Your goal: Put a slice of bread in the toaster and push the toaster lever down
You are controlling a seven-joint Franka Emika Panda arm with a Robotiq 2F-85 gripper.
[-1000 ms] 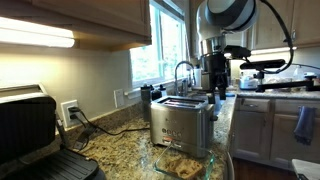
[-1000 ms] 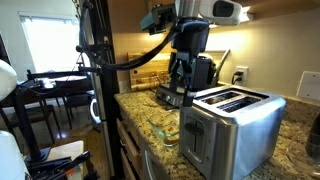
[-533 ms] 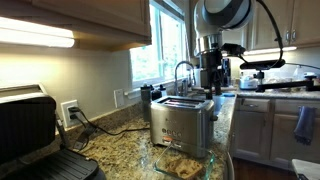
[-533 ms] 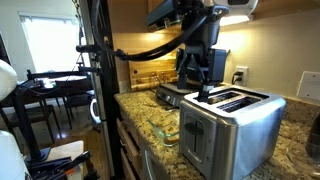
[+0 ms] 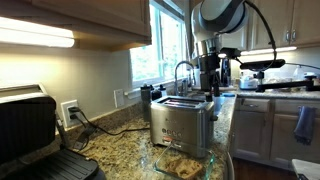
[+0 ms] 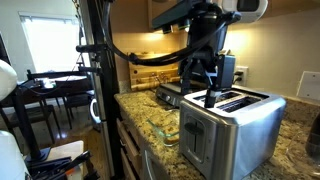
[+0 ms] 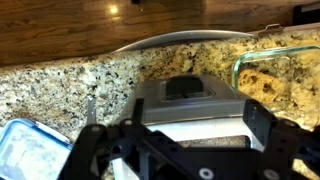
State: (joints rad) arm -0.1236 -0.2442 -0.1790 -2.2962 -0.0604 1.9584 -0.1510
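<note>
Moved: the gripper (image 6: 207,86) has shifted only slightly, still over the toaster's far end; nothing on the counter (image 5: 115,132) has shifted
Gripper: jaws spread wide, holding nothing
Slice of bread (image 5: 186,163): lies in the glass dish (image 7: 245,58) just beside the toaster, near the counter's front edge
Risk, toaster: descending from here would likely knock the fingers (image 7: 265,130) on the steel top, or press the lever with empty slots
Risk, dish: a careless reach could nudge the glass rim and slide the dish off the edge
Risk, bread: soft; a hard pinch may tear it, a tilted slice may catch on a slot
Room: open above toaster and dish; faucet (image 5: 183,70) close behind; grill press (image 5: 30,125) well apart toward the counter's other end
</note>
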